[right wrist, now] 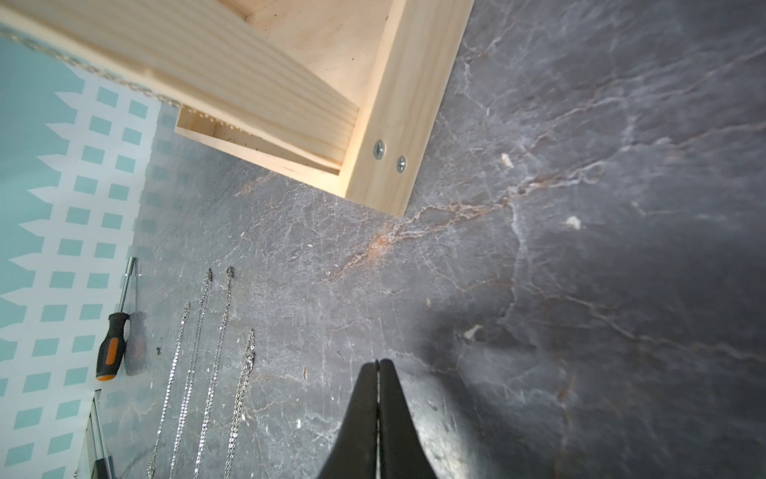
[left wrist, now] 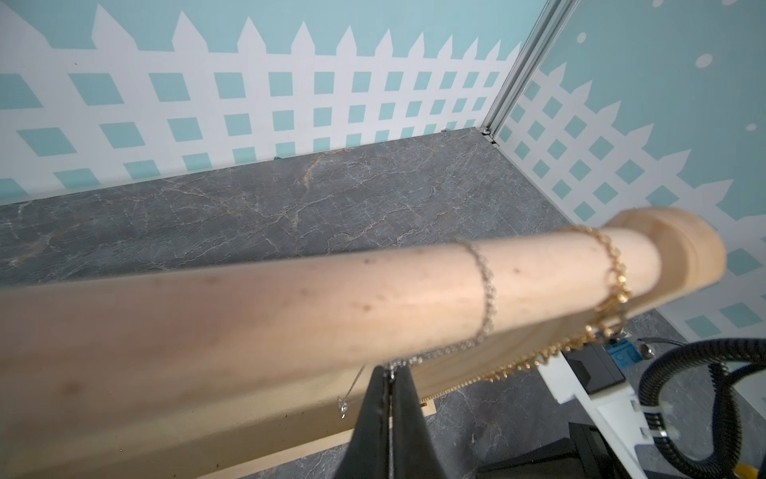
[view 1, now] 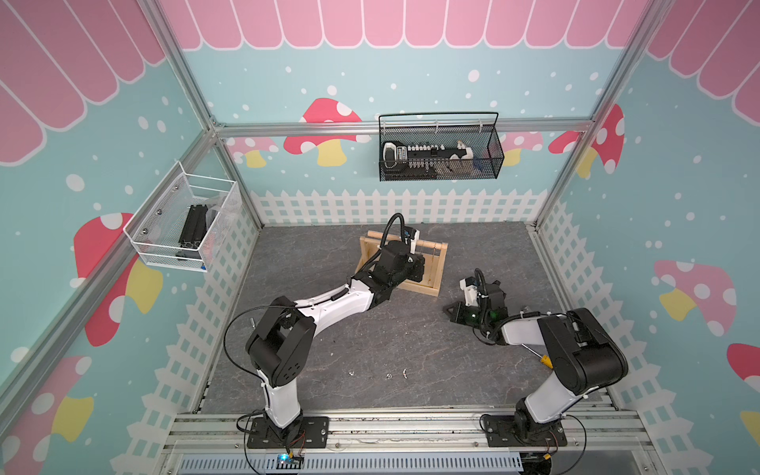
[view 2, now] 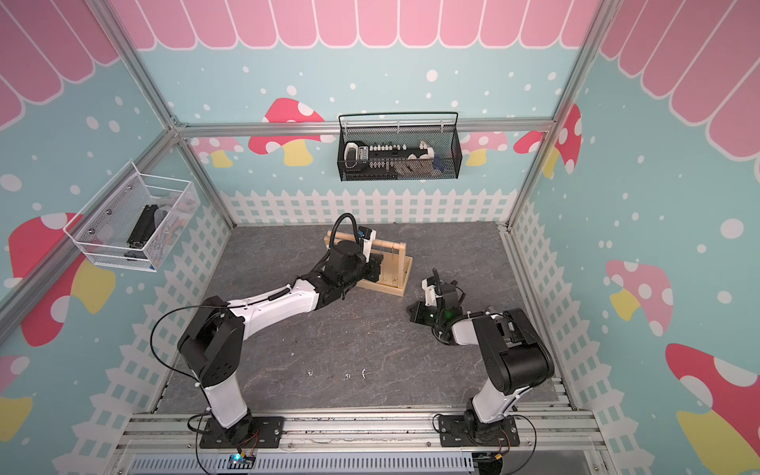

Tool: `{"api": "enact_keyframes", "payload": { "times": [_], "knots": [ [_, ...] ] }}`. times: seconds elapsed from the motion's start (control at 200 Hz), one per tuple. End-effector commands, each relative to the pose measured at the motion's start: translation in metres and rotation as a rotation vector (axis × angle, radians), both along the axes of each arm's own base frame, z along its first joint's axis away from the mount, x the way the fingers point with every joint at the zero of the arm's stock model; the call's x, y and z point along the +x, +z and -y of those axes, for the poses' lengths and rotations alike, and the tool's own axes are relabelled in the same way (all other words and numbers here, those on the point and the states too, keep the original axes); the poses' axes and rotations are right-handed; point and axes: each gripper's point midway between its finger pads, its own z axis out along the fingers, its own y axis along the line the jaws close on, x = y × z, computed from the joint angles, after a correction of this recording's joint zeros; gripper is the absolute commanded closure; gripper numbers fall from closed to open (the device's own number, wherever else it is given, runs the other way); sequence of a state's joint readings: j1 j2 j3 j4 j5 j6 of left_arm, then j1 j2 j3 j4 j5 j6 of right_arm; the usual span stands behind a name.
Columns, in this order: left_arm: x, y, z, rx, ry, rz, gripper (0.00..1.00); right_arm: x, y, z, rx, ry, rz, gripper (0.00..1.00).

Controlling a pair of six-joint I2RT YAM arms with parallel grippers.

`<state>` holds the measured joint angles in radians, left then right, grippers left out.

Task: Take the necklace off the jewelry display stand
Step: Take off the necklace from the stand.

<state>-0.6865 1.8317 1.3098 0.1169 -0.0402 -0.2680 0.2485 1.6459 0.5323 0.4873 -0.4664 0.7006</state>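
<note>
**Jaws: left clamped on silver necklace [left wrist: 487, 290], right closed on nothing**

Left gripper [left wrist: 389, 373] is seen fully closed, with the silver necklace pinched at the fingertips just below the dowel [left wrist: 290, 315]. The necklace is draped over that dowel on the stand [view 1: 423, 288], which is set near the back middle of the table [view 1: 329, 349]. A gold necklace [left wrist: 617, 273] is hung beside it, nearer the end board. Right gripper [right wrist: 378, 365] is held low over the table, near the stand's corner but apart from it. Several loose chains [right wrist: 215, 344] and a screwdriver [right wrist: 112, 344] are laid on the table by the wall.
</note>
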Motion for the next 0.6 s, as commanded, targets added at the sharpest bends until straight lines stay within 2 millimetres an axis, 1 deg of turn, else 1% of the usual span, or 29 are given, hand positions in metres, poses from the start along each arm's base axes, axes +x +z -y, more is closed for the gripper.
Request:
{"api": "enact_keyframes", "payload": {
  "times": [0.0, 0.115, 0.355, 0.42, 0.595],
  "knots": [
    [0.002, 0.017, -0.008, 0.006, 0.009, 0.041, 1.0, 0.008, 0.008, -0.001, 0.018, -0.005, 0.023, 0.93],
    [-0.002, 0.029, -0.02, 0.024, 0.029, 0.051, 1.0, 0.008, 0.009, -0.002, 0.022, -0.002, 0.026, 0.93],
    [-0.01, 0.073, -0.052, 0.081, 0.098, 0.123, 1.0, 0.008, 0.014, -0.002, 0.025, -0.001, 0.037, 0.93],
    [-0.008, 0.082, -0.064, 0.117, 0.142, 0.135, 1.0, 0.007, 0.014, -0.002, 0.028, 0.0, 0.036, 0.93],
    [0.001, 0.094, -0.1, 0.174, 0.267, 0.129, 1.0, 0.007, 0.014, -0.003, 0.03, 0.001, 0.036, 0.93]
  ]
}}
